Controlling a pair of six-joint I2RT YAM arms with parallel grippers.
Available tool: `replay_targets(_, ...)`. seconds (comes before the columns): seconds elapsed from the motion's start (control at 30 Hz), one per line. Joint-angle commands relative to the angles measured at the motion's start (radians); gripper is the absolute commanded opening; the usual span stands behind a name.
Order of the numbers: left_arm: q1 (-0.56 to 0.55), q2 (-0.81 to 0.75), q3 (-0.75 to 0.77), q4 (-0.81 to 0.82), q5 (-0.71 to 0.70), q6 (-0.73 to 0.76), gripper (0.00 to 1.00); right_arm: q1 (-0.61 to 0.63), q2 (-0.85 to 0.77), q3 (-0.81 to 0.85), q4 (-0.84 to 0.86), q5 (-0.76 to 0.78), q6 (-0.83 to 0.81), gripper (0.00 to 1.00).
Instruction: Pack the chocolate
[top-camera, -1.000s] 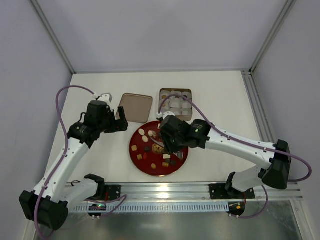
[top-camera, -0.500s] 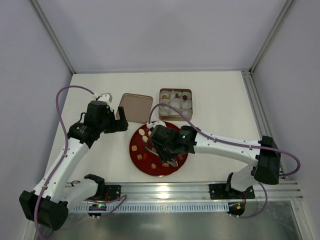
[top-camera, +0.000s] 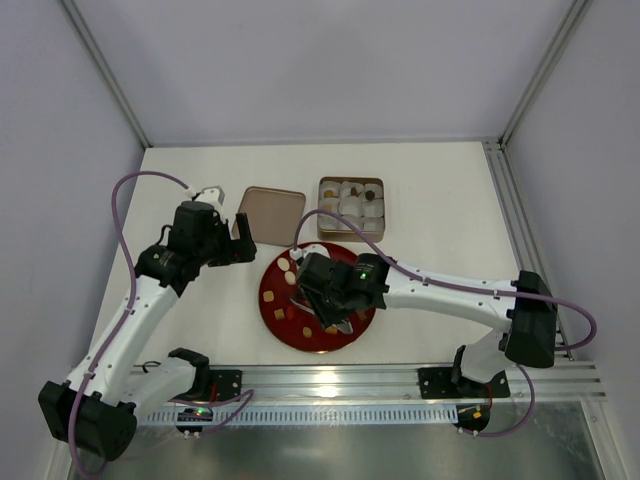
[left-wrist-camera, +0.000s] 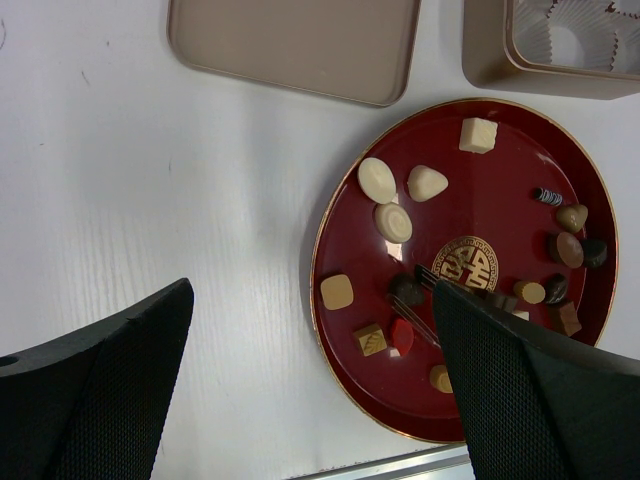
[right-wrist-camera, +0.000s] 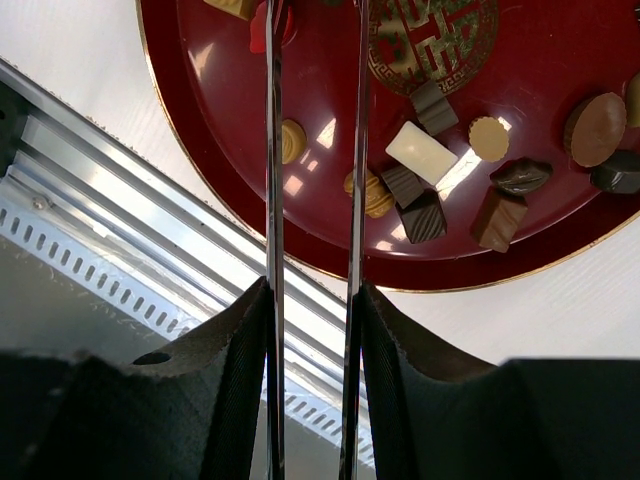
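Two arms. Left end effector (left-wrist-camera: 312, 300) gaped open above surface (left-wrist-camera: 150, 180). Right end effector (right-wrist-camera: 312, 290) clamped one tweezers (right-wrist-camera: 272, 150) over one red plate (left-wrist-camera: 500, 200). About twenty chocolates (left-wrist-camera: 393, 222) on plate. One tin (top-camera: 322, 205) and one lid (left-wrist-camera: 295, 40) behind.

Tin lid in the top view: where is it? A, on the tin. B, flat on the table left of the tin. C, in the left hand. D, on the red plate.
B: the lid lies flat on the table, left of the tin and apart from it.

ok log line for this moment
left fingers open, beside plate | right fingers gripping tweezers, tips over plate among chocolates | tin partly filled
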Motion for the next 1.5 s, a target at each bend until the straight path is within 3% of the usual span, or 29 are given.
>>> replay_targets(0.0, -0.002, -0.01, 0.006, 0.007, 0.005, -0.003, 1.0, 0.008, 0.016, 0.042, 0.001, 0.014, 0.02, 0.41)
replay_targets(0.9, -0.003, -0.012, 0.009, 0.009, 0.006, -0.003, 1.0, 0.002, -0.018, 0.097, -0.085, 0.095, 0.001, 0.33)
replay_targets(1.47, -0.002, -0.012, 0.007, 0.009, 0.008, -0.003, 1.0, -0.106, -0.104, 0.109, -0.079, 0.063, -0.049, 0.33)
